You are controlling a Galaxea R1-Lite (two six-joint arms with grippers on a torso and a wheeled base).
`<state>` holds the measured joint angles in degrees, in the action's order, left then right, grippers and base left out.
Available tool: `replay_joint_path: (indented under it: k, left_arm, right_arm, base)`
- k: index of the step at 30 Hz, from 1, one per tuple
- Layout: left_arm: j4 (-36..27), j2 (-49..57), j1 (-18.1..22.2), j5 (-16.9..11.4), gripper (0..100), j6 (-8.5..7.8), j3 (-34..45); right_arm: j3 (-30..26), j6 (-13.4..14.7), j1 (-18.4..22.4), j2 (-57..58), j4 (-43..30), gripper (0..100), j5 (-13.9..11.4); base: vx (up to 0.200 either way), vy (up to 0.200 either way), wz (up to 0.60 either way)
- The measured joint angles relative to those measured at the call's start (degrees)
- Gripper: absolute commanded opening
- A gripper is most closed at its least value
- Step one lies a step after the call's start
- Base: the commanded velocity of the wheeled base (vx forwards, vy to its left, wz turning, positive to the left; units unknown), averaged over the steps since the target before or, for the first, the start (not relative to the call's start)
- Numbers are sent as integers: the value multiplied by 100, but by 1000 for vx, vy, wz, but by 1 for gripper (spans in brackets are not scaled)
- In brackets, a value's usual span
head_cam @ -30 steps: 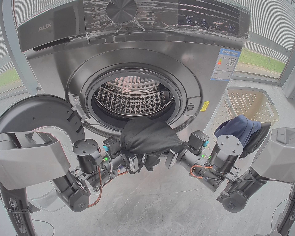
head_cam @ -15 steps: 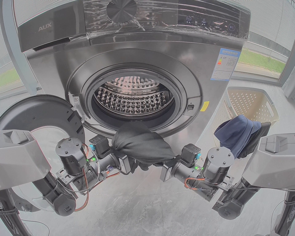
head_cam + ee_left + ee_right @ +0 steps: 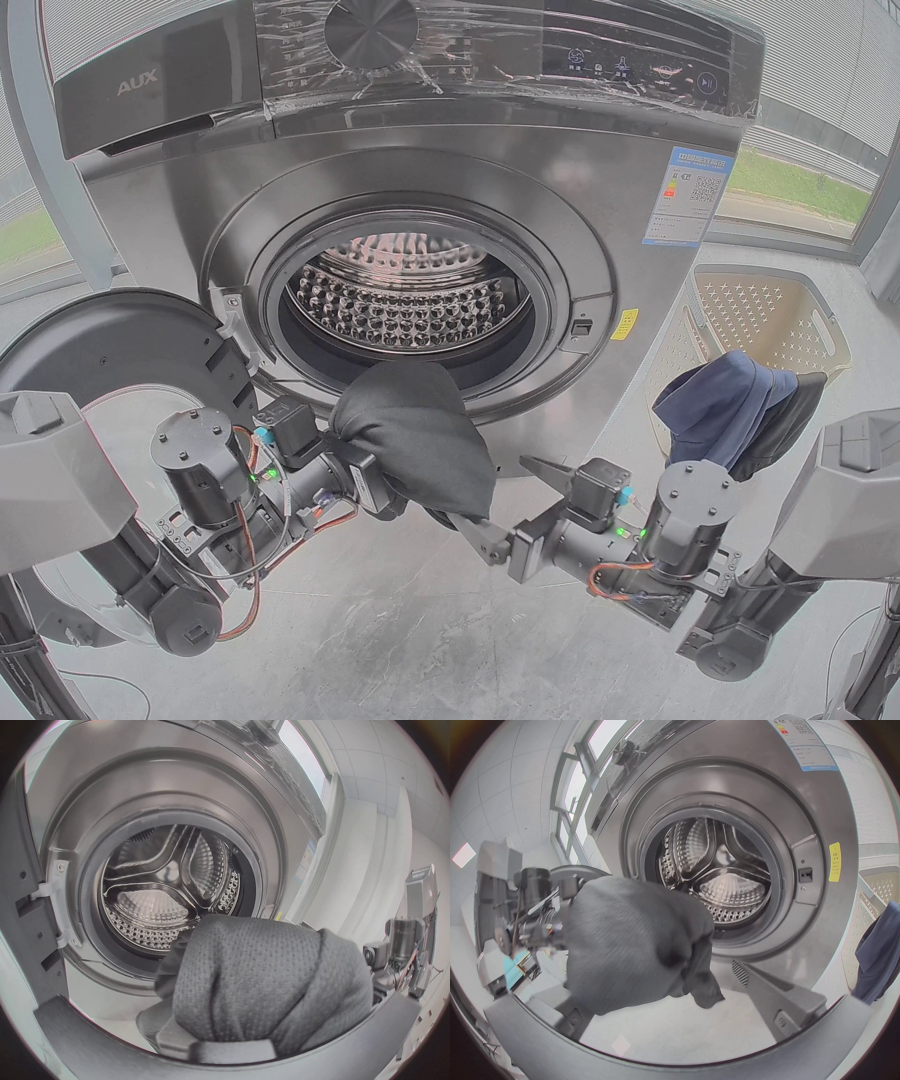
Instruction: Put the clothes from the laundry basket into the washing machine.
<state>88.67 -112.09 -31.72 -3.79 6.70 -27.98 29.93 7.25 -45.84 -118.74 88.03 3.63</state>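
A bunched, coarse-knit black garment (image 3: 412,436) drapes the left gripper (image 3: 220,1048), seemingly pinched in it, at the lower rim of the washing machine's (image 3: 600,187) dimpled steel drum (image 3: 408,300), while the right gripper (image 3: 516,506) beside it gapes wide.

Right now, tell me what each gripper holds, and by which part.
Left gripper holds the black garment, bunched over it; the gripped part is hidden. Right gripper is open, empty.

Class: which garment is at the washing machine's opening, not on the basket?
The black garment, bunched over the left gripper; the blue garment hangs over the laundry basket rim.
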Motion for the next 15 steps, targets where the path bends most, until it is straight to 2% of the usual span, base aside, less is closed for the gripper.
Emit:
replay_joint_path:
  k: [7, 11, 15]
  left_arm:
    - [0, 444, 11, 134, 0, 432, 480]
    - [-7, 812, 11, 144, 0, 530, 907]
    - [-7, 1017, 13, 145, 0, 550, 1092]
  right_arm:
    - [-987, -173, 193, 490, 29, 100, -617]
    - [-1215, -77, 334, 980, 27, 100, -797]
    - [-1281, -39, 599, 1259, 22, 100, -795]
  base:
    - [0, 0, 0]
    - [0, 0, 0]
    - [0, 0, 0]
